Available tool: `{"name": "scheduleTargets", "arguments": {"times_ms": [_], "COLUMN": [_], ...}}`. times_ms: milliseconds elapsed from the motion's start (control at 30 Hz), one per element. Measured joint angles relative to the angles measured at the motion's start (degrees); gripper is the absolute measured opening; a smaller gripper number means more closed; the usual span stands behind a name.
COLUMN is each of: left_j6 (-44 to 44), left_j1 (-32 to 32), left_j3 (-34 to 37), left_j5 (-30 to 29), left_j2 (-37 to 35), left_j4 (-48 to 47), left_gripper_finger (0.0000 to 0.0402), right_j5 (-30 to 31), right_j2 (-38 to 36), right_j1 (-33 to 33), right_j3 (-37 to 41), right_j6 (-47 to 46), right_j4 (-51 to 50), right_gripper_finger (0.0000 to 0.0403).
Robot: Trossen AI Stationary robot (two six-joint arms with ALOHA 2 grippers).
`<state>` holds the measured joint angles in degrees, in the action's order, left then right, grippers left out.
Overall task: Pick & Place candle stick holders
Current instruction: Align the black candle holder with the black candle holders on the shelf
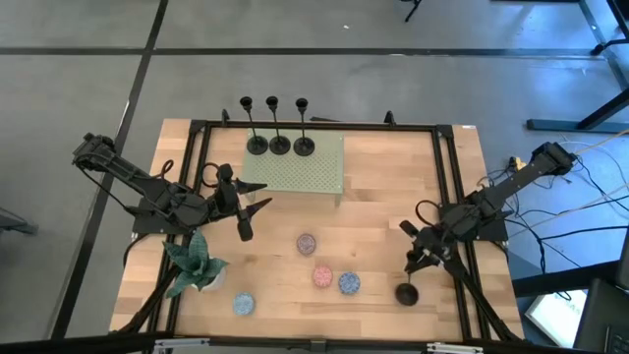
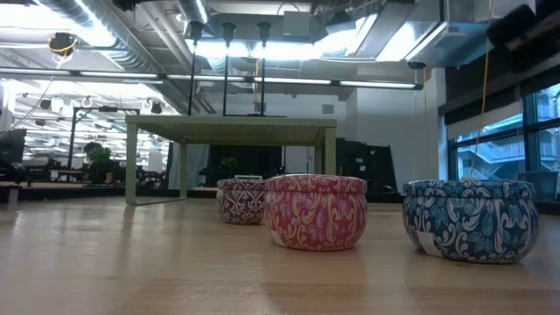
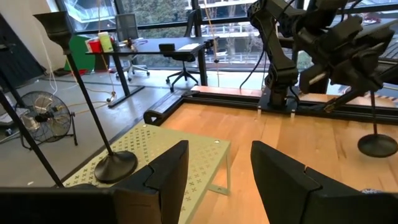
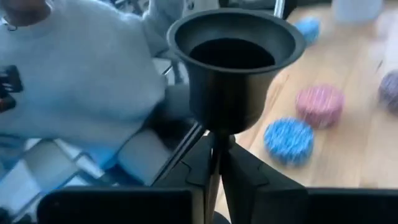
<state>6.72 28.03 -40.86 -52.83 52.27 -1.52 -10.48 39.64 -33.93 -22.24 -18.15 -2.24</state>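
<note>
Three black candle stick holders (image 1: 280, 145) stand by their round bases on a pale green perforated stand (image 1: 305, 172) at the table's far middle; in the low view their stems (image 2: 226, 70) rise from its top. A fourth holder (image 1: 407, 293) is at the near right, and my right gripper (image 1: 421, 258) is shut on it. Its cup (image 4: 233, 62) shows just above the fingers. In the left wrist view its base (image 3: 377, 145) seems to sit on the wood. My left gripper (image 1: 246, 211) is open with nothing between its fingers, left of the stand. My right gripper pinches the holder's thin stem (image 4: 214, 146) between its two fingers, just below the cup. The fingers come nearly level from the table's far right and lie across the stem. The holder stands about upright, its round base (image 1: 407, 293) low by the table.
Small round candles lie on the wood: a grey one (image 1: 307, 242), a pink one (image 1: 323, 276) and two blue ones (image 1: 349, 283) (image 1: 243, 304). A potted plant (image 1: 192, 265) stands at the near left. A black frame (image 1: 314, 125) rims the table. A person's grey sleeve (image 4: 74, 81) shows beyond the table.
</note>
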Motion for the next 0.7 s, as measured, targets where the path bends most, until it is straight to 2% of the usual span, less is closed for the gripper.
{"name": "scheduleTargets", "arguments": {"times_ms": [100,200,300,500,600,700], "left_j6": [0.0,0.0,0.0,0.0,0.0,0.0], "left_j1": [0.0,0.0,0.0,0.0,0.0,0.0], "left_j3": [0.0,0.0,0.0,0.0,0.0,0.0], "left_j5": [-0.01,-0.01,-0.01,-0.01,-0.01,-0.01], "left_j2": [0.0,0.0,0.0,0.0,0.0,0.0], "left_j4": [0.0,0.02,0.01,0.02,0.02,0.02], "left_gripper_finger": [0.0171,0.0171,0.0171,0.0171,0.0171,0.0171], "right_j5": [4.55,13.05,20.79,35.62,45.29,52.32], "right_j2": [0.02,0.0,0.02,0.63,2.38,5.49], "right_j1": [-0.03,0.0,0.02,0.65,2.72,6.27], "right_j3": [0.0,-0.16,-2.77,-15.04,-22.23,-27.92], "right_j6": [4.02,7.37,10.93,18.36,21.87,26.6], "right_j4": [3.61,7.88,7.26,0.09,-3.62,-3.78], "right_gripper_finger": [0.0032,0.0015,0.0015,0.003,0.0024,0.0015]}}
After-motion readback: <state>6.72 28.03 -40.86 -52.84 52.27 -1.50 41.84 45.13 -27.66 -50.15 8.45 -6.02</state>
